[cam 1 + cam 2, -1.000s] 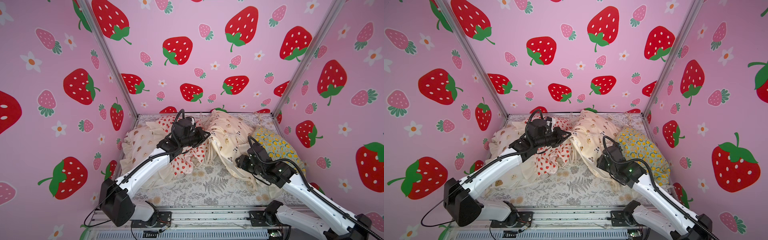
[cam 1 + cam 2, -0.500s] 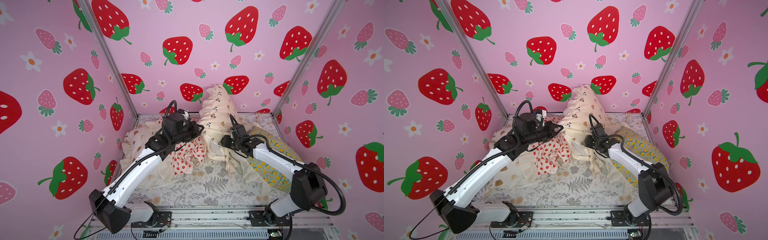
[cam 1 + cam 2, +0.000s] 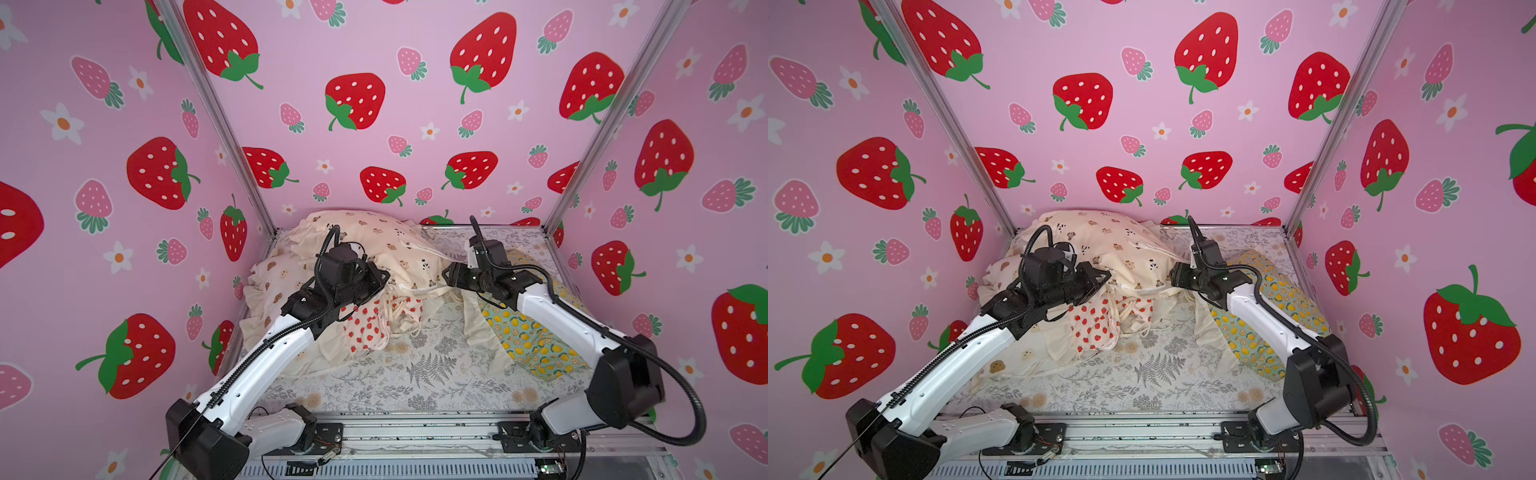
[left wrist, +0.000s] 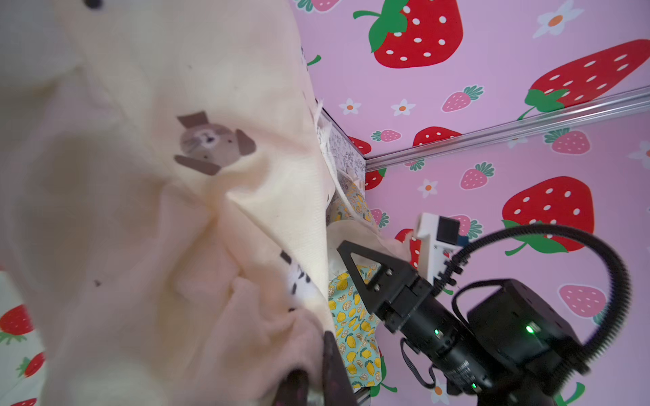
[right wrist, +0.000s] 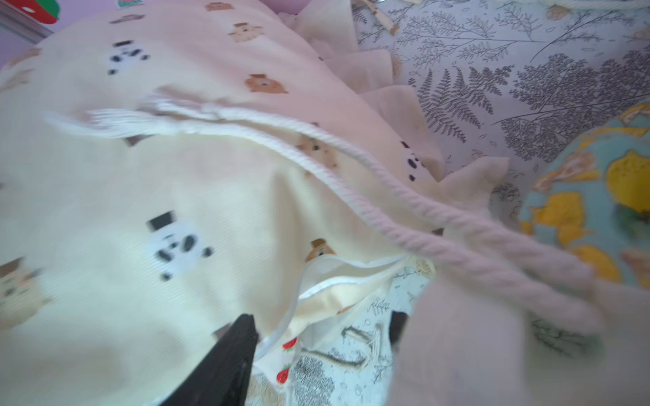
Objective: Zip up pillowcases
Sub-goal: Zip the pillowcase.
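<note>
Nearest me, the fern-print sheet [image 3: 428, 374] lies flat; beyond it, the strawberry pillowcase [image 3: 365, 328], centre, and the lemon pillowcase [image 3: 528, 336], right. Farther back, my left gripper [image 3: 382, 277], jaws closed, pinches a fold of the bear-and-panda pillowcase [image 3: 374, 230] heaped at the rear wall; my right gripper [image 5: 323, 334], jaws apart and empty, faces its gaping mouth [image 5: 337, 291]. Step, I judge: locating the zipper. Next: find the slider, draw it along a taut seam.

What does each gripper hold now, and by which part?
The left gripper is shut on the cream bear-and-panda pillowcase, pinching a bunched fold of its fabric. The right gripper is open and holds nothing.
</note>
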Robot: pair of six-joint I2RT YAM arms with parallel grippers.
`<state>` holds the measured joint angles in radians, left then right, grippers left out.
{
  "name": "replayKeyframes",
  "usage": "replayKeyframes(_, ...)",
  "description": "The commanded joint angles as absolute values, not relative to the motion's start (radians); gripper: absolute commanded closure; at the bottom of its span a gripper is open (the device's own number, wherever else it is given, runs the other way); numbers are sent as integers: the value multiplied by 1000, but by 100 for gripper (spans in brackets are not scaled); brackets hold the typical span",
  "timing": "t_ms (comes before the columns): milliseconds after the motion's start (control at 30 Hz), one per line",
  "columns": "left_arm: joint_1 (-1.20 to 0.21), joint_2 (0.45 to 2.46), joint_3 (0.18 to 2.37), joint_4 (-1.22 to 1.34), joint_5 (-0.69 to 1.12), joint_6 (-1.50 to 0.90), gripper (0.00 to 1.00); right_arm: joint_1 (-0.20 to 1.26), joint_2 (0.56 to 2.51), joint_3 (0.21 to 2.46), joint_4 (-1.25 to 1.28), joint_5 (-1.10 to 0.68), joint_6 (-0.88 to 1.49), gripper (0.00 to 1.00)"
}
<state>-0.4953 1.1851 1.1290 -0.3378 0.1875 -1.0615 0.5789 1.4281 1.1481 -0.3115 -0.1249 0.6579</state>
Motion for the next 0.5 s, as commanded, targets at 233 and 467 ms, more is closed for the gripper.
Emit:
replayKeyframes(233,-431,1053,976,-183,298,-1184,100,802,1176,999,-196,-214,803,36)
replayKeyframes(467,-425,1039,956,-176,333,-1207,100,866,1150,971,-326,-72,810,27)
